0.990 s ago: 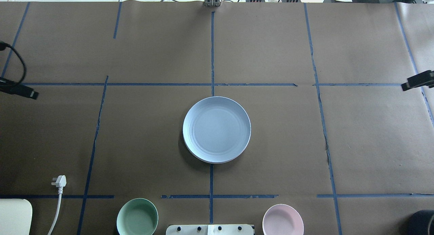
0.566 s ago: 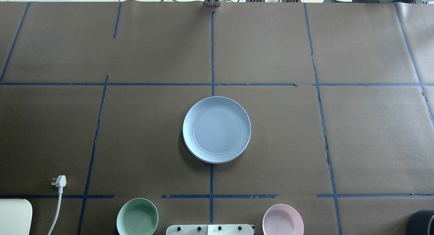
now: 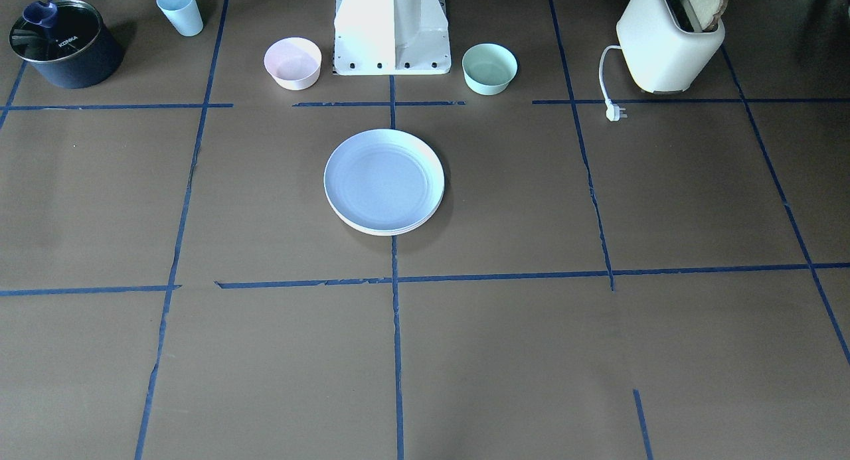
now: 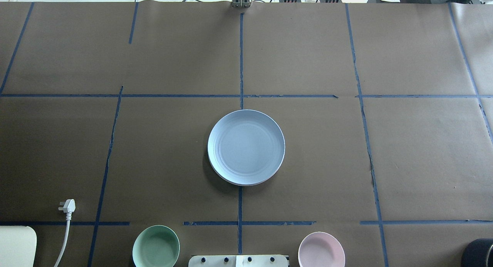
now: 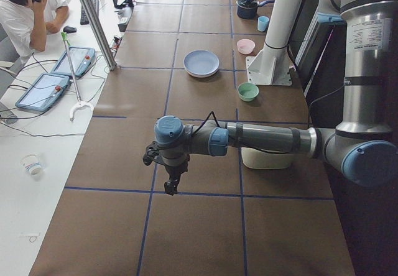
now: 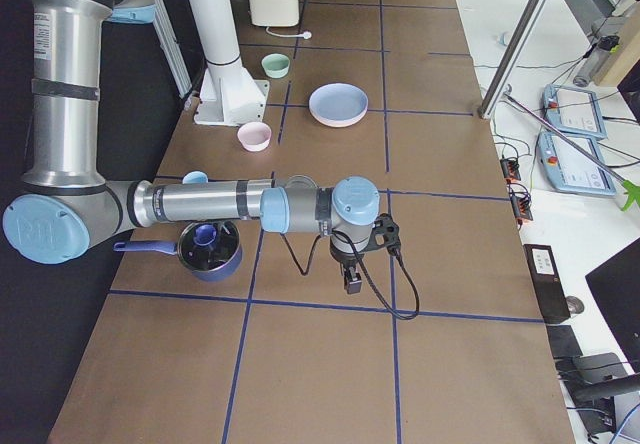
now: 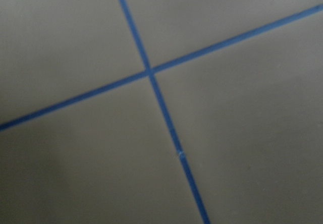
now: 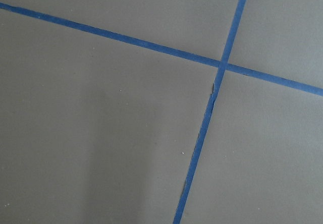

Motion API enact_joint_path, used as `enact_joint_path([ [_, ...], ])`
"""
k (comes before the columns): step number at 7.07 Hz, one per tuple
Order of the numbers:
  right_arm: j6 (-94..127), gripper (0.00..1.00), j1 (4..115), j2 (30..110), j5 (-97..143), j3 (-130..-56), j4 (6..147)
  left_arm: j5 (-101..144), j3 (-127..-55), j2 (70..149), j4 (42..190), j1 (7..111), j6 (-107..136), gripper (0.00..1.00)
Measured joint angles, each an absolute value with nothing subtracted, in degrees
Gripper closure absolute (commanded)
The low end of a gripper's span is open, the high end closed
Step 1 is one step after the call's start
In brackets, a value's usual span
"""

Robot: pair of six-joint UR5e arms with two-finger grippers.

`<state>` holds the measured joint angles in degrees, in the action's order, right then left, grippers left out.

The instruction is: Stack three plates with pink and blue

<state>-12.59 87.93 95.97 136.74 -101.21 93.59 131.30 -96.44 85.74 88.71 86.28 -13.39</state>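
Resting at desk centre: one stack of plates, straddling the middle blue tape line (image 4: 240, 59).
- The light blue plate (image 4: 246, 145) is on top, face up and level.
- A pale pink plate (image 6: 340, 122) shows only as a thin rim under it in the right side view.
- A cream-white plate (image 3: 398, 231) shows as a rim at the bottom edge of the stack in the front view.
- The edges sit close to flush, with only slight offset.

Left tool (image 5: 169, 188): hangs off the near arm in the left side view. It points down over a tape crossing, well apart from the stack, with nothing seen in it. It appears in no closer view, so I cannot tell whether its jaws are apart or together. Its wrist camera gives only blurred brown desk (image 7: 242, 133) and crossing tape.

Right tool (image 6: 352, 282): hangs off the near arm in the right side view. It points down beside a tape line, well apart from the stack, with a black cable looping below it. I cannot tell its jaw state either. Its wrist camera shows bare desk paper and a tape cross.

Along the robot's edge of the desk:
- The pink bowl (image 3: 293, 63) and the mint bowl (image 3: 489, 68) flank the white robot base (image 3: 392, 28).
- A light blue cup (image 3: 180, 10) stands near a dark lidded pot (image 3: 65, 45).
- A cream toaster (image 3: 667, 42) has bread in its slot and its plug (image 3: 614, 113) lying loose.

A seated person (image 5: 28, 9) is at the side bench.
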Motion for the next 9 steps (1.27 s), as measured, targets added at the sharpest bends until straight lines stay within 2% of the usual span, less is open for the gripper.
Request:
enact_joint_path([
  [9,-12.3,0.00,87.9,95.7,137.1,-99.0,93.3,136.9,-95.5,84.1,88.4,88.7,-3.7,0.00],
])
